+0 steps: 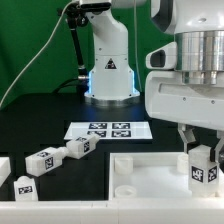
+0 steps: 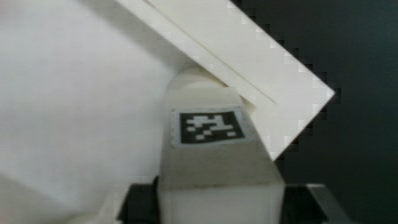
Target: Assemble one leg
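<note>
The pincer point(image 1: 203, 157) hangs at the near edge of the exterior view's right, closed narrowly on a leg point(image 1: 203, 168), a short white post with a black-and-white square tag on its front. Dark fingers point(image 1: 186, 139) press the post from both sides. In the wrist view the same leg point(image 2: 212, 140) stands up between the two dark finger pads point(image 2: 141, 203), its tag facing the camera, and its far end lies against the corner of a wide white panel point(image 2: 89, 90); whether it touches the panel cannot be told.

In the exterior view that panel point(image 1: 150, 172) lies flat on the black desk point(image 1: 40, 120) with a corner under the held leg, reaching toward the exterior view's left. Further left, three more legs point(image 1: 46, 160) lie loose in a loose row, each with a tag; one is partly hidden behind a white bar in front.

Behind them, near the middle, lies the marker board point(image 1: 104, 129) with several square tags. Beyond it stands the arm's white base point(image 1: 108, 70), which carries a small black triangular warning sign. No readable writing shows anywhere; the tags are only coded patterns.
</note>
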You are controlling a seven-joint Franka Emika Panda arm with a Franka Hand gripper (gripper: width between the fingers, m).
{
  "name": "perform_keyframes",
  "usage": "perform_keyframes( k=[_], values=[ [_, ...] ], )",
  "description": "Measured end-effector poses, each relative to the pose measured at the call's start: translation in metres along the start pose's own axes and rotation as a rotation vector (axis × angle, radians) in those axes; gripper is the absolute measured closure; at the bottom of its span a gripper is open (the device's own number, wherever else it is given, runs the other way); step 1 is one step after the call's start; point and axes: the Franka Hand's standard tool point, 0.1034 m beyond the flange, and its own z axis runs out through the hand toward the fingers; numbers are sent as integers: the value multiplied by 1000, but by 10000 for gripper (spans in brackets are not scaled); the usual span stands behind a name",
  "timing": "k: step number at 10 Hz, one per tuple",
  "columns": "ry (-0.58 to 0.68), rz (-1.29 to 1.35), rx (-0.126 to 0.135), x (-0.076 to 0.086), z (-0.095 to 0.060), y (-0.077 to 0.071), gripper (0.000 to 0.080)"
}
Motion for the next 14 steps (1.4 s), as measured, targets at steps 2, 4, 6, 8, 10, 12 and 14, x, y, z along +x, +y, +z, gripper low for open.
perform_keyframes(
  k=[2,4,6,8,10,12,14],
  values=[
    [-10,17,1,-1,0,0,515],
    [-7,-85,6,-2,1,3,226],
    [3,-286,23,-7,2,4,165],
    [9,-559,24,-7,1,4,154],
    [17,-788,24,0,0,4,151],
    [32,-999,7,2,1,2,151],
    [42,-1206,-13,3,0,0,151]
  ],
)
